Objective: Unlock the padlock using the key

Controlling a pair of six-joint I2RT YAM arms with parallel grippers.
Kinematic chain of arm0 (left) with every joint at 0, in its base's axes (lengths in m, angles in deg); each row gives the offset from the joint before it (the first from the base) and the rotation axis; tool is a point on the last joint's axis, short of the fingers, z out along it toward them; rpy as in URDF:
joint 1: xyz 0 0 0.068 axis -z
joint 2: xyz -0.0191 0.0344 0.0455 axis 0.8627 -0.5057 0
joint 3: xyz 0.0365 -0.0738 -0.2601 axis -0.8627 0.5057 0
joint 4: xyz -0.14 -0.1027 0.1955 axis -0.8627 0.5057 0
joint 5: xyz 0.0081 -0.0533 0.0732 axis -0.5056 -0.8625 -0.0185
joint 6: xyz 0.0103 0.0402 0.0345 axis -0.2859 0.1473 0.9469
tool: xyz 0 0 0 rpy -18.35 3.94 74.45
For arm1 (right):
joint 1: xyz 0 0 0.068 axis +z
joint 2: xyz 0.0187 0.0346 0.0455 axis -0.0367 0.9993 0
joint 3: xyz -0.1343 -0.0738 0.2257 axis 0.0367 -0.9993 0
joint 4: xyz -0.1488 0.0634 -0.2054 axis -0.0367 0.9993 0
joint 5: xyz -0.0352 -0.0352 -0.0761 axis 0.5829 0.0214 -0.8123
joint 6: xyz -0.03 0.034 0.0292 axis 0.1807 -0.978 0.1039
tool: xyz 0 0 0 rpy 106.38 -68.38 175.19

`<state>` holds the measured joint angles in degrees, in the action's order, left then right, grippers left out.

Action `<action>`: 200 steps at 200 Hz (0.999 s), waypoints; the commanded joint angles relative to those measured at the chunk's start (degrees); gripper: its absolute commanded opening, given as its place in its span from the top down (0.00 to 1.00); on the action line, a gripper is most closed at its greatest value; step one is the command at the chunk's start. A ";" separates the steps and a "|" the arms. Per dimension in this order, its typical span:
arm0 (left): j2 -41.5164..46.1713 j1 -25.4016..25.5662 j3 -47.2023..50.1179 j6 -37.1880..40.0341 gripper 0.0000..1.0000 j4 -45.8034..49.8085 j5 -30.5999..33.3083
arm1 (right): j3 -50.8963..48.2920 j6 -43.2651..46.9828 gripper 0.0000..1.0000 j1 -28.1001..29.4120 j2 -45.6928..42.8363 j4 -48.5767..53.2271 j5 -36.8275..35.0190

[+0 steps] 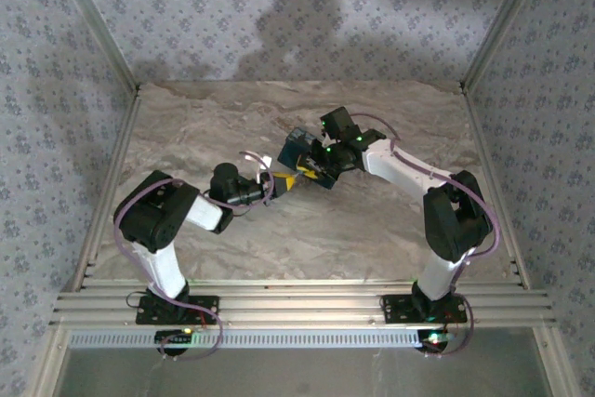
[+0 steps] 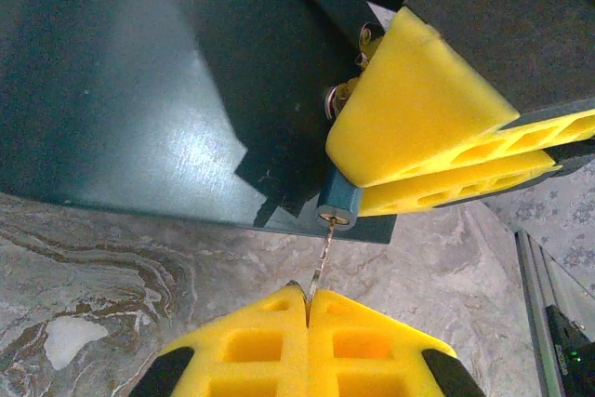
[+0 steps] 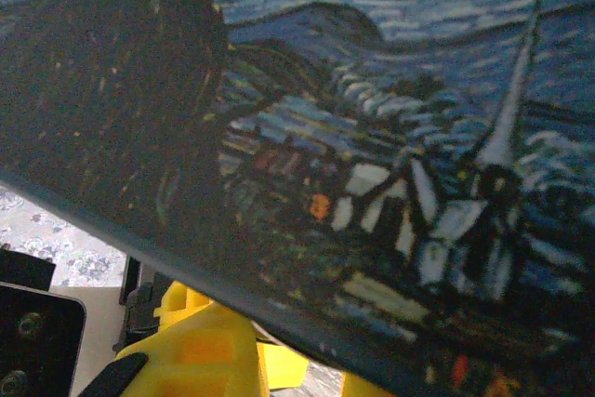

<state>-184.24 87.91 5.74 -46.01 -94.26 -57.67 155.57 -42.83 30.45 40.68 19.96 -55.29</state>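
The padlock (image 2: 337,203) is a tiny grey-blue body with a brassy keyhole, hanging at the front of the dark blue box (image 2: 139,72). My right gripper (image 2: 358,178) comes in from the upper right, its yellow fingers (image 2: 418,109) closed around the padlock. The thin metal key (image 2: 323,258) is pinched between the shut yellow fingers of my left gripper (image 2: 308,295). Its tip sits in the keyhole. From above, the left gripper (image 1: 279,181) and right gripper (image 1: 311,174) meet at the box (image 1: 299,146). The painted starry-night box lid (image 3: 372,137) hides most of the right fingers (image 3: 191,350).
The box stands mid-table on the marbled tabletop (image 1: 307,230). Patterned walls (image 1: 279,16) close in the back and both sides. A metal rail (image 1: 307,309) runs along the near edge by the arm bases.
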 commanded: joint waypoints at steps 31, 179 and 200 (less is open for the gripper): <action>-1.61 0.56 -2.27 -0.90 1.00 -4.38 0.44 | -0.05 -1.12 1.00 0.81 -0.17 -1.92 1.44; -3.46 1.42 -4.20 1.14 1.00 -1.28 -0.74 | 0.28 -1.65 1.00 0.10 -0.74 -1.75 3.06; -3.25 1.44 -4.39 1.78 1.00 -0.15 -0.89 | 0.27 -1.63 1.00 0.13 -0.64 -1.67 2.97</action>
<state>-187.23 88.68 3.21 -46.08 -94.32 -57.91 155.31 -44.54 30.04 40.68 18.65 -55.86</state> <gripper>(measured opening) 0.044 0.186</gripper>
